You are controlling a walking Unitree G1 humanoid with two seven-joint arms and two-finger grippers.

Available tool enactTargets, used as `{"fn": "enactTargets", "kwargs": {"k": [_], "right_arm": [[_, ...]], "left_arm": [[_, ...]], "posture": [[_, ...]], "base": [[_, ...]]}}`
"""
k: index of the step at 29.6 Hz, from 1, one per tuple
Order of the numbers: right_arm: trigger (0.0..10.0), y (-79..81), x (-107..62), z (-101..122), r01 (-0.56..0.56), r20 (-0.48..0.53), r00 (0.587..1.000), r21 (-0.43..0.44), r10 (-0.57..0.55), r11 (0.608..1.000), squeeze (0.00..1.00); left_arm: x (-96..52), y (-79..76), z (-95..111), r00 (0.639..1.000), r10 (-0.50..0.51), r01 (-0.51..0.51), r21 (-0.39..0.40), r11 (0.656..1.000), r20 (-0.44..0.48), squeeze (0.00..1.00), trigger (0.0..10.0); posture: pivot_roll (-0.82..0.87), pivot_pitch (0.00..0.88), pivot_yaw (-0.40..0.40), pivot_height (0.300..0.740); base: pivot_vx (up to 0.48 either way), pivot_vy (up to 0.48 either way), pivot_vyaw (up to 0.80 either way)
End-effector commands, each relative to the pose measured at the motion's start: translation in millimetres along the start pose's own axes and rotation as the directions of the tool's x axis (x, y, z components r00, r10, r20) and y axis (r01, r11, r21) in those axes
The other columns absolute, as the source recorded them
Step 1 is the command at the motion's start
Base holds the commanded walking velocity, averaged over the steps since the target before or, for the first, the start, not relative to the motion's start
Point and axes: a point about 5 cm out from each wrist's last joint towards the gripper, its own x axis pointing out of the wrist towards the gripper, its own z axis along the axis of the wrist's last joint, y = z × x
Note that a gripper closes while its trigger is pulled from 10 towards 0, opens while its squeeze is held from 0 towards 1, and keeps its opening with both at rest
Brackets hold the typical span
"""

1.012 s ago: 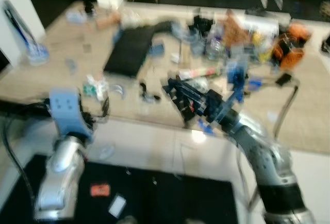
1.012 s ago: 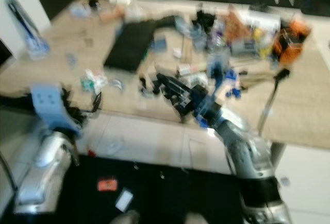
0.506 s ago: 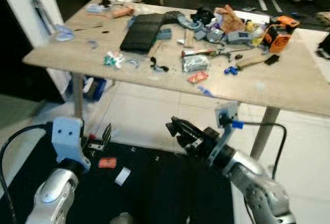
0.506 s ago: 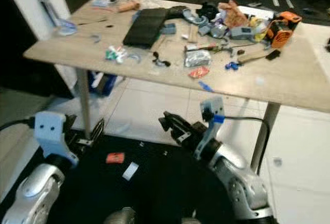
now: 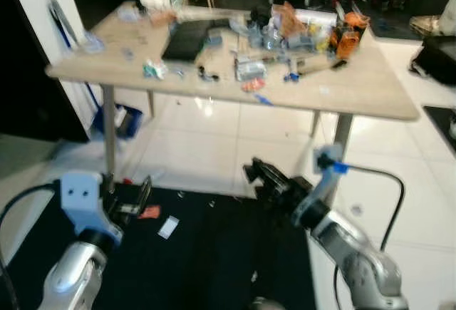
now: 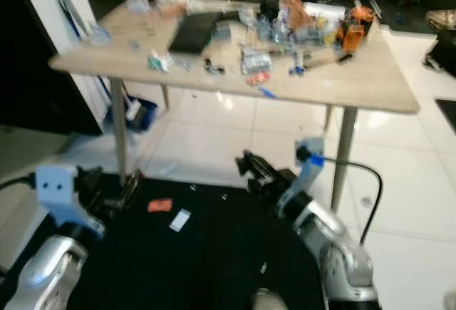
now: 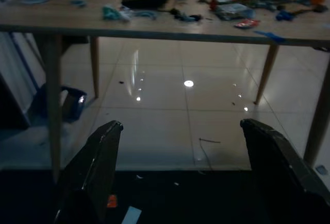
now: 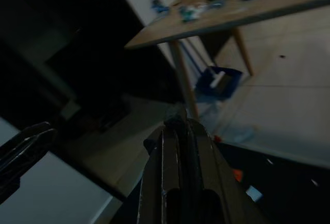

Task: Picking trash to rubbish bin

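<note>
Camera: has pulled back since the last frame; the counter (image 5: pixel 356 96) now sits farther off.
Trash: an orange scrap (image 6: pixel 159 204) and a white scrap (image 6: pixel 179 219) lie on the black mat (image 6: pixel 185 267).
Left gripper (image 7: pixel 180 167): jaws spread wide, empty.
Right gripper (image 5: pixel 258 174): low over the mat; jaws closed.

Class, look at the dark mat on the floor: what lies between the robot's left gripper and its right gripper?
In the left eye view, between the left gripper and right gripper, the dark mat carries an orange scrap and a white scrap.
</note>
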Motion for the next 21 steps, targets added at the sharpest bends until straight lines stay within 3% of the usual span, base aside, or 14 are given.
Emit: {"fn": "enactTargets", "kwargs": {"k": [1, 21], "right_arm": [[10.0, -3.7, -2.8, -0.5, 0.021, -0.003, 1.000, 0.021, -0.021, 1.000, 0.00], [10.0, -4.4, -3.7, -3.1, 0.022, -0.034, 0.999, 0.059, -0.020, 0.998, 0.00]], "left_arm": [[1.8, -3.2, 3.4, 1.000, -0.017, 0.017, -0.019, 1.000, 0.023, 0.00, 10.0], [0.6, -5.4, 3.8, 0.999, -0.009, 0.011, -0.055, 0.998, 0.039, 0.00, 10.0]], "posture": [[-0.13, 0.000, 0.029, 0.740], [-0.15, 0.000, 0.013, 0.740]], "base": [[0.000, 0.000, -0.80], [0.000, 0.000, -0.80]]}}
